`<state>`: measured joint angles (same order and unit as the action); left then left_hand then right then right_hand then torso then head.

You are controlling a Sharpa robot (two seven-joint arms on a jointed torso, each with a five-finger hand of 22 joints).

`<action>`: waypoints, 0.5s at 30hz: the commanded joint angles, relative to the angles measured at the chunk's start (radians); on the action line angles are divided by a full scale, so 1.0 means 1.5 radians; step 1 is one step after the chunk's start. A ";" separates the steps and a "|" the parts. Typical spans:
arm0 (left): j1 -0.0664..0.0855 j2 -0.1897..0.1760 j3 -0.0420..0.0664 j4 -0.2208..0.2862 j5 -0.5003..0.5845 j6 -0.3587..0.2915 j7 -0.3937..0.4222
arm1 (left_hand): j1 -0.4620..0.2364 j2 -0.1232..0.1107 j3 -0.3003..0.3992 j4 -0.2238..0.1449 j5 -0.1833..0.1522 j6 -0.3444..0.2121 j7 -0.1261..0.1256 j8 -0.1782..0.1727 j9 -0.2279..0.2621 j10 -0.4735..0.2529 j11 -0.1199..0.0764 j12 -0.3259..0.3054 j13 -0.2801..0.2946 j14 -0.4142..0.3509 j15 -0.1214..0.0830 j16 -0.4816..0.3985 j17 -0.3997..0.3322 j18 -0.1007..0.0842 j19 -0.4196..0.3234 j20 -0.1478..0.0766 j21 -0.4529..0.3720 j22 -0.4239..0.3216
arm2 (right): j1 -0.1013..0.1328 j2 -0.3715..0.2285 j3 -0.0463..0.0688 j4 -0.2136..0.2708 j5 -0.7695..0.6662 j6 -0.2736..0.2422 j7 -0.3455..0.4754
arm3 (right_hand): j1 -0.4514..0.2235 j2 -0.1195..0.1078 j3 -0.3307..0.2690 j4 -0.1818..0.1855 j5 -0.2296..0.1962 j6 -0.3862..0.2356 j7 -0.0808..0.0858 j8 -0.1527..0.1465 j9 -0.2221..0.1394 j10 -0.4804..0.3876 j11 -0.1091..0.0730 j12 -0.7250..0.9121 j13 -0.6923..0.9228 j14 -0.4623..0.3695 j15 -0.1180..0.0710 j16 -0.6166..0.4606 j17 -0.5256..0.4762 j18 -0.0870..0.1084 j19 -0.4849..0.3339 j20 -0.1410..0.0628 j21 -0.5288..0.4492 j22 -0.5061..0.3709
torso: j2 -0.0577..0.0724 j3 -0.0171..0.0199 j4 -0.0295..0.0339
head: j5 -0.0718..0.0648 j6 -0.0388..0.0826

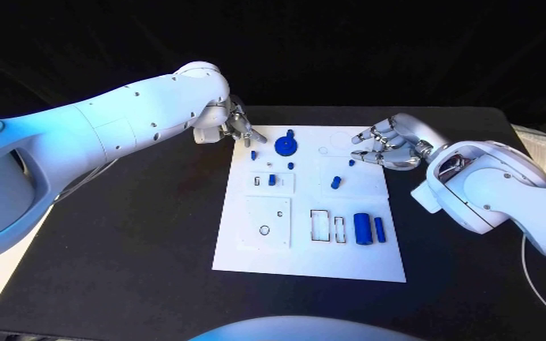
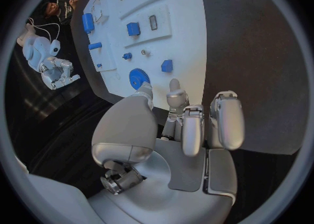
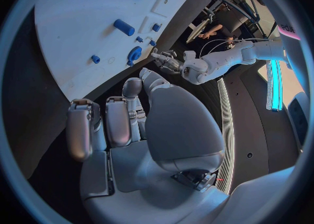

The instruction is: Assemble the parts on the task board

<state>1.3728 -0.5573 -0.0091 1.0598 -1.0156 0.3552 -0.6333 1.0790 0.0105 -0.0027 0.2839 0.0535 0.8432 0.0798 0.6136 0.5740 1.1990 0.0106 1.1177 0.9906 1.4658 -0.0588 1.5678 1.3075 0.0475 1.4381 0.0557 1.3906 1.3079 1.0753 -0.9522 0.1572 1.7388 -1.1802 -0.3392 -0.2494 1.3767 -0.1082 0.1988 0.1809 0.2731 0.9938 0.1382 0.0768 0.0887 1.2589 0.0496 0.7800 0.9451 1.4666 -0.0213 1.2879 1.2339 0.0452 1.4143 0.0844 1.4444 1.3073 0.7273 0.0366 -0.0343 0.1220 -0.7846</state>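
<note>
White task board [image 1: 256, 250] mid-table; blue parts [image 1: 363, 229] scattered on it.

No readable text, label, brand, number or sign anywhere. On the task board [image 1: 256, 254], only blank white surface, outlined recesses and blue parts, no lettering among them. Perhaps some faint marking on the pink strip beside the far arm in the right wrist view, but too blurred to make out as letters.
</note>
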 commanded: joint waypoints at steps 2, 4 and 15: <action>0.000 0.004 0.000 0.000 -0.009 0.044 0.016 | 0.004 0.003 -0.006 0.001 -0.001 0.006 0.000 0.001 -0.001 0.005 -0.001 0.004 0.003 0.070 0.005 0.002 0.176 0.007 0.004 0.002 0.003 0.017 | -0.001 0.001 0.000 0.000 -0.002 0.008 0.007 | 0.000 -0.003 0.000 0.002 0.004 0.005 0.001 -0.002 0.001 -0.003 -0.002 -0.004 -0.001 0.023 -0.004 -0.003 -0.001 0.009 -0.004 -0.001 -0.002 0.006 | -0.001 0.0005 -0.0002 | 0.000 -0.003; 0.000 0.004 0.000 -0.001 -0.009 0.051 0.014 | 0.009 0.005 -0.009 0.000 0.000 0.008 -0.001 0.002 -0.002 0.006 -0.001 0.005 0.003 0.070 0.004 0.002 0.176 0.007 0.005 0.002 0.004 0.018 | -0.001 0.001 0.000 0.000 -0.002 0.008 0.007 | 0.000 -0.003 0.000 0.002 0.004 0.005 0.001 -0.002 0.001 -0.003 -0.002 -0.004 -0.001 0.023 -0.004 -0.003 -0.001 0.009 -0.004 -0.001 -0.002 0.006 | -0.001 0.0006 0.0003 | -0.001 -0.003; -0.001 0.006 -0.001 -0.005 -0.008 0.071 0.005 | 0.035 0.014 -0.016 -0.006 0.001 0.011 -0.002 0.002 -0.006 0.006 -0.002 0.006 0.001 0.070 0.003 0.002 0.176 0.006 0.006 0.001 0.004 0.019 | -0.001 0.001 0.000 0.001 -0.002 0.008 0.006 | 0.001 -0.002 0.001 0.002 0.005 0.005 0.001 -0.002 0.001 -0.004 -0.002 -0.004 -0.001 0.023 -0.004 -0.003 0.000 0.009 -0.004 -0.001 -0.003 0.006 | -0.001 0.0006 0.0002 | -0.001 -0.006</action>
<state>1.3719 -0.5508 -0.0110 1.0537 -1.0230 0.4239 -0.6266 1.1223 0.0327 -0.0233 0.2741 0.0535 0.8538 0.0761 0.6136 0.5661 1.2026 0.0070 1.1232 0.9937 1.4657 -0.0588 1.5678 1.3074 0.0475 1.4416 0.0591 1.3904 1.3078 1.0752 -0.9514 0.1572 1.7386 -1.1798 -0.3384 -0.2482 1.3767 -0.1082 0.1988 0.1808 0.2774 0.9938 0.1382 0.0768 0.0894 1.2589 0.0496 0.7800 0.9440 1.4666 -0.0213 1.2879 1.2340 0.0452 1.4143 0.0844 1.4444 1.3073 0.7262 0.0373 -0.0341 0.1203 -0.7938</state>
